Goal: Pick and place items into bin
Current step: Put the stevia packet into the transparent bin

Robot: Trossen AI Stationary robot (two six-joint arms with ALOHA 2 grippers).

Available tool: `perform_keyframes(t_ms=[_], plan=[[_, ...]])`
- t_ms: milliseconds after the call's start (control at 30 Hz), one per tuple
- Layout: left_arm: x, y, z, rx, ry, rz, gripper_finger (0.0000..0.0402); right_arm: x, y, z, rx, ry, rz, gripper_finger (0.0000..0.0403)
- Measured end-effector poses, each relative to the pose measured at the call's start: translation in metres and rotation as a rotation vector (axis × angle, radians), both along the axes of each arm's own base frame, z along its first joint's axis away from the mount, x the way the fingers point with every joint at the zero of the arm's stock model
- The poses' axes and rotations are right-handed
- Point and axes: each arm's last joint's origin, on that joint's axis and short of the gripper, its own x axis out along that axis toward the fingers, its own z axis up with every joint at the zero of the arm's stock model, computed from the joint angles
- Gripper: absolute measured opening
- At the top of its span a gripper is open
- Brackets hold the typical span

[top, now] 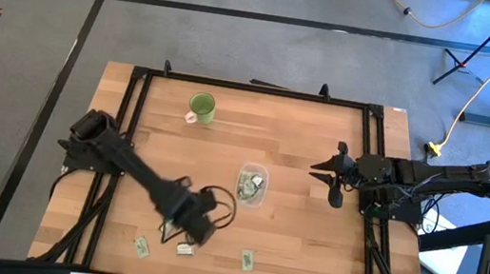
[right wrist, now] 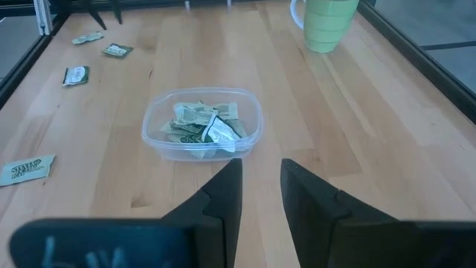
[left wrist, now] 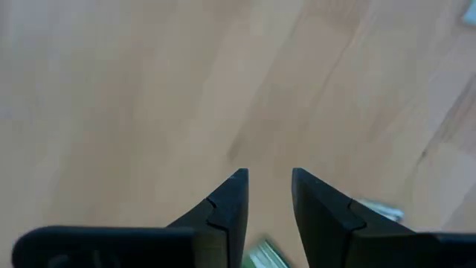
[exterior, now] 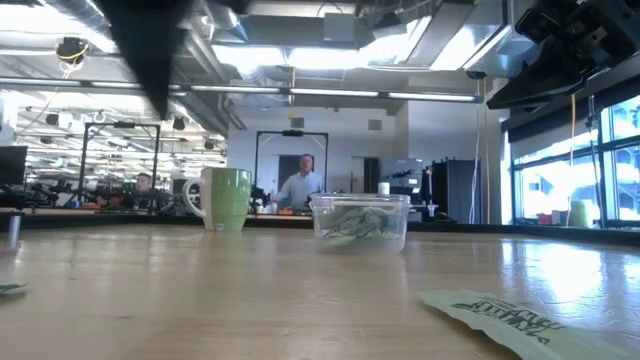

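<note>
High view shows the bin [top: 252, 184], a clear tub, sitting near the middle of the worktop [top: 287, 249] with a heap of green and whitish packets [right wrist: 202, 123] already inside, so by the look of it most of the job is done. Four packets remain loose along the near edge of the worktop: one [top: 141, 247] toward the near-left corner, one [top: 185, 249] just beside the left end effector [top: 185, 234], one partly hidden under it, and one [top: 247, 259] further toward the middle of that edge. The left end effector hangs low over this strip, its fingers parted by a narrow gap with nothing between them; in the left wrist view a green packet edge [left wrist: 262, 256] shows just below the fingertips, so the next pick seems to be the one right beneath it. The right end effector [top: 334, 175] waits near the right edge of the worktop, facing the bin, fingers slightly apart and empty. A green mug [top: 201, 107] stands toward the far edge, well apart from both the bin and the loose packets, and should not hinder anything. Between the remaining packets and the bin the wood is bare, so the carry path looks open. In the low view a person [exterior: 300, 185] shows in the room far behind.
</note>
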Motion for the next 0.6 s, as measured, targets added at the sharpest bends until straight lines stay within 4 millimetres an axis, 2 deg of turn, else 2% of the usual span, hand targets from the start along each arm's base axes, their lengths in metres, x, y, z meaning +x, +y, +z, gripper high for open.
perform_keyframes(t_ms=[167, 333, 467, 600], plan=[[-0.026, -0.032, -0.011, 0.006, 0.066, 0.216, 0.0098, 0.000, 0.000, 0.000, -0.001, 0.000, 0.000, 0.0097], [-0.041, -0.050, -0.014, -0.011, 0.063, 0.322, 0.0098, 0.000, 0.000, 0.000, 0.000, 0.000, 0.000, 0.0097], [-0.043, -0.056, -0.014, -0.030, 0.045, 0.326, 0.0097, 0.000, 0.000, 0.000, 0.004, -0.001, -0.002, 0.0097], [-0.029, -0.062, -0.017, -0.094, -0.032, 0.224, 0.0097, 0.000, 0.000, 0.000, 0.024, -0.004, -0.012, 0.0097]])
